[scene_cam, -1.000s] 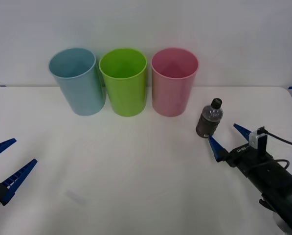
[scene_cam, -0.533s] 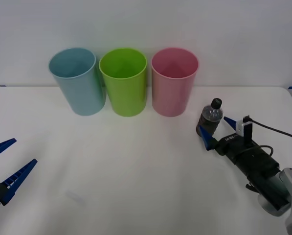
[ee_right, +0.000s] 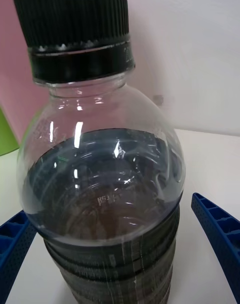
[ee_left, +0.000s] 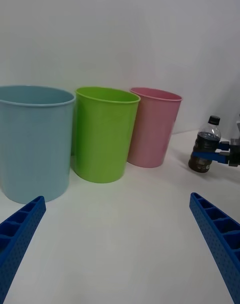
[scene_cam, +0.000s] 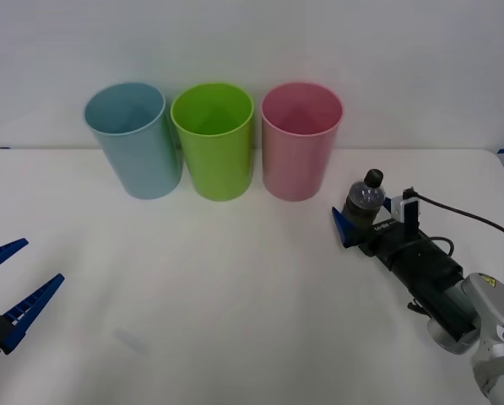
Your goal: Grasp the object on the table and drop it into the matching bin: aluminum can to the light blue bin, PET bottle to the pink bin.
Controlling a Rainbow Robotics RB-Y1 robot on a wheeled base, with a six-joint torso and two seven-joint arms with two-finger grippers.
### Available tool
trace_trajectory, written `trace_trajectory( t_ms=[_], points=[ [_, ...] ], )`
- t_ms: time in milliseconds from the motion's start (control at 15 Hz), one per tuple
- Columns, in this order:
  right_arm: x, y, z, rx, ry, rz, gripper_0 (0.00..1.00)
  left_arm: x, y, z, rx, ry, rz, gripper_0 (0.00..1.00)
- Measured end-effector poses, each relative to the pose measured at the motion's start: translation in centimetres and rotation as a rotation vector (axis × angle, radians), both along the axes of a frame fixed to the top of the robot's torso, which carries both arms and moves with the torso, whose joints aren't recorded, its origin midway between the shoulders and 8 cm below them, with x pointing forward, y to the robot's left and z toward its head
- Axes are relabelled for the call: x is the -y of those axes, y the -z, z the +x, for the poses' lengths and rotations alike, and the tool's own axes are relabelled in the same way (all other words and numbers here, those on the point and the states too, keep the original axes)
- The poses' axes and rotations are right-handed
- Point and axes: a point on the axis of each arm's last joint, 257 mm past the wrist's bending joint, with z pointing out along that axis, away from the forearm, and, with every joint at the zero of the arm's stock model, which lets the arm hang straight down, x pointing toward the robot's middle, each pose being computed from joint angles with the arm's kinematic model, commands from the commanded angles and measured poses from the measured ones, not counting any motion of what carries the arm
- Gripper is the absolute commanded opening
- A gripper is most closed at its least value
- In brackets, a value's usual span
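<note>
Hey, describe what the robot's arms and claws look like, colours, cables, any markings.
Both claws have blue, ribbed, tapering fingers: the right claw, the left claw. The right arm is black behind the fingers, carries a small white block, trails a black cable, and ends in a grey segment bearing a yellow label.

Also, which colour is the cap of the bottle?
Black, a ribbed screw cap on the bottle; the right wrist view shows it best.

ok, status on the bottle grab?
Right gripper open, straddling the bottle. Left gripper open, parked near table edge. Bottle upright on the table. Nothing between it and the pink bin.
</note>
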Motion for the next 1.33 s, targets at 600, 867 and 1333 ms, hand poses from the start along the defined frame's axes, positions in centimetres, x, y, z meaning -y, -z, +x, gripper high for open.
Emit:
trace_trajectory(
  t_ms=[600, 867, 1333],
  points=[
    [-0.2, -0.2, 0.0, 0.007, -0.006, -0.001, 0.00, 0.0, 0.0, 0.0, 0.000, 0.000, 0.000, 1.00],
    [-0.2, -0.5, -0.1, 0.015, -0.016, 0.004, 0.00, 0.0, 0.0, 0.0, 0.000, 0.000, 0.000, 1.00],
    [0.2, -2.9, -1.3, 0.070, -0.060, 0.000, 0.00, 0.0, 0.0, 0.0, 0.000, 0.000, 0.000, 1.00]
  ],
)
